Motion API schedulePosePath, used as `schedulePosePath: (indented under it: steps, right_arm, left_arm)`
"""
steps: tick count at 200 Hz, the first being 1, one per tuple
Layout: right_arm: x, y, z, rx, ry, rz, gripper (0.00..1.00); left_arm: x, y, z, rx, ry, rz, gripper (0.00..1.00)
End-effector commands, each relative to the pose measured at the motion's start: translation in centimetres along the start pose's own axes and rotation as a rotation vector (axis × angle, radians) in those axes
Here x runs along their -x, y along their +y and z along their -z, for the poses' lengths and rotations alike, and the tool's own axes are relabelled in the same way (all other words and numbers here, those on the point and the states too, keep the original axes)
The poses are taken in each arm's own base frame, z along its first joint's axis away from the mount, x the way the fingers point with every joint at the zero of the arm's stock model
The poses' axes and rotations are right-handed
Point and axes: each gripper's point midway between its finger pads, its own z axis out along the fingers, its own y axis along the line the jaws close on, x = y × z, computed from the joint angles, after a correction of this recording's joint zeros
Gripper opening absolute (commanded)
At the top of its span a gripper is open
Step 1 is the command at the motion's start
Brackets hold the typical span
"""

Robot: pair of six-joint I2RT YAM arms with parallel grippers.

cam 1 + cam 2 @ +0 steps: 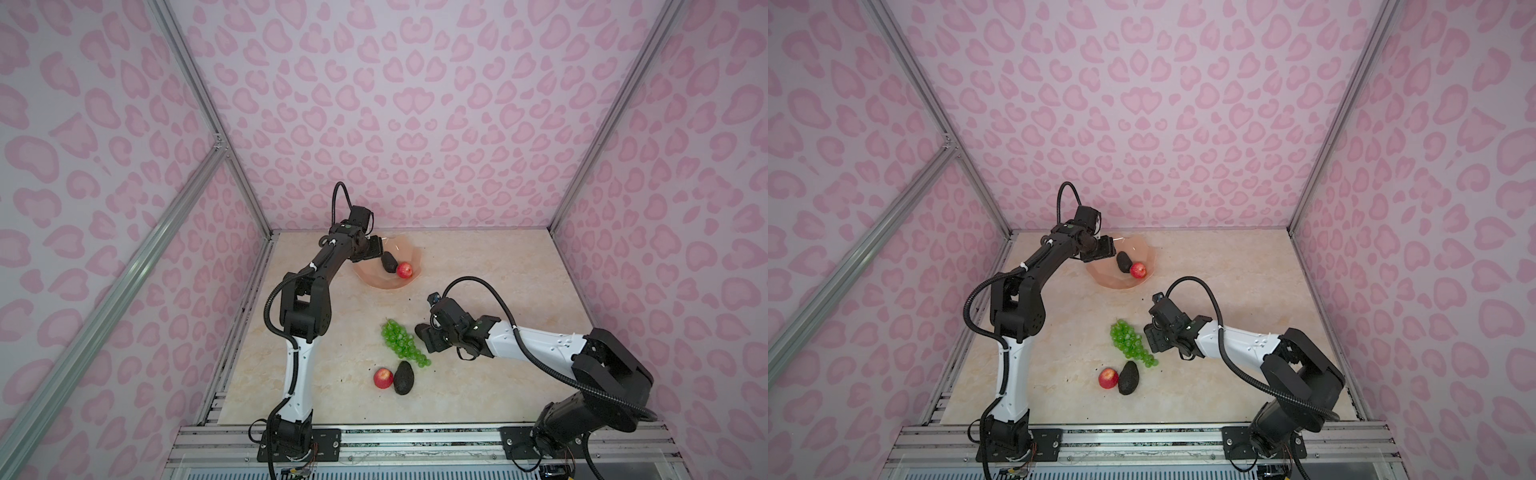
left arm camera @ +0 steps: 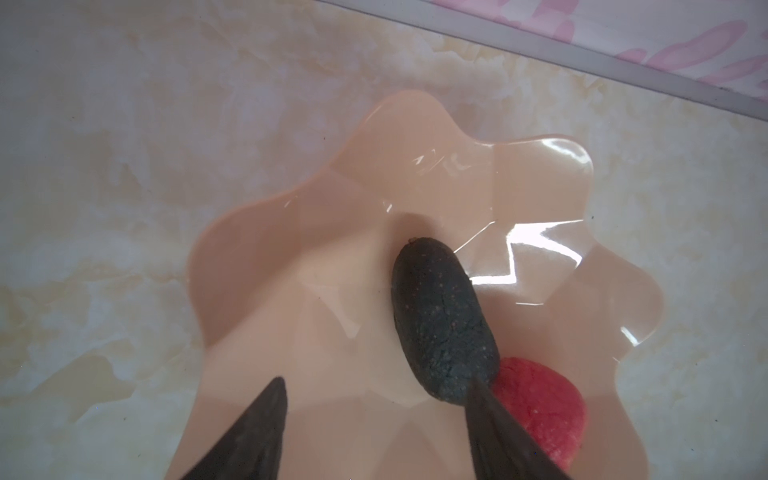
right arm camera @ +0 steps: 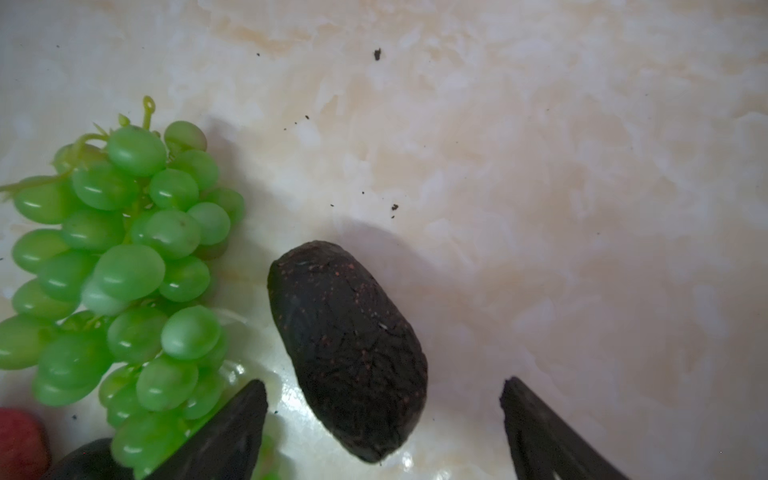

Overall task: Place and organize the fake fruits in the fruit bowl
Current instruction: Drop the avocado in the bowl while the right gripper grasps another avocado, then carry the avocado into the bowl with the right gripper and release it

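Fruit bowl point(image 1: 374, 279) point(image 1: 1108, 280) point(image 2: 257, 249) — peach-pink, scalloped rim — standing at the far side of the table point(image 1: 478, 291), on my left arm's side. It holds one dark avocado point(image 1: 388, 263) point(image 1: 1123, 262) point(image 2: 440, 320) and one red apple point(image 1: 404, 270) point(image 1: 1138, 270) point(image 2: 540, 407), which rests against the avocado's broad end. I see the left gripper point(image 2: 376, 395) over the bowl with its jaws parted and nothing between them. In the left wrist view one finger overlaps the avocado's broad end; I cannot tell whether it touches.

Mid-table lies the bunch of green grapes point(image 1: 401, 343) point(image 1: 1129, 343) point(image 3: 124, 270). Just beside it, the right gripper point(image 3: 382, 395) is spread wide around a second avocado point(image 3: 349, 349) that lies on the table, with a gap on each side — no grip.

Nearer my edge, a second apple point(image 1: 383, 378) point(image 1: 1108, 378) point(image 3: 16, 440) and a third avocado point(image 1: 403, 377) point(image 1: 1128, 377) point(image 3: 83, 461) lie side by side, near the bunch's tip.
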Motion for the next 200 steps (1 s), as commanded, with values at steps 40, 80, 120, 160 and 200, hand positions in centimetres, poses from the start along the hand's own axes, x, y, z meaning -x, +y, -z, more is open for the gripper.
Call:
schedulePosePath:
  steps: [40, 80, 120, 160, 200]
  right_arm:
    - [0.3, 0.0, -2.6, -0.045, 0.024, 0.084, 0.85]
    - [0.5, 0.6, -4.2, -0.035, 0.048, 0.104, 0.6]
    - [0.7, 0.9, -4.0, -0.023, 0.056, 0.1, 0.4]
    - [3.0, 1.4, -1.4, -0.006, 0.011, 0.075, 0.3]
    - [8.2, 2.2, 2.3, 0.011, -0.087, 0.057, 0.27]
  left_arm:
    - [2.9, -1.4, 22.1, -0.165, -0.491, 0.034, 0.71]
    - [-5.0, 3.3, 27.6, -0.129, -0.646, 0.07, 0.76]
    - [-12.3, 7.2, 29.8, -0.119, -0.718, 0.158, 0.84]
    - [-14.0, 7.6, 32.1, -0.14, -0.772, 0.154, 0.87]
    - [-15.7, 7.2, 30.5, -0.186, -0.704, 0.149, 0.87]
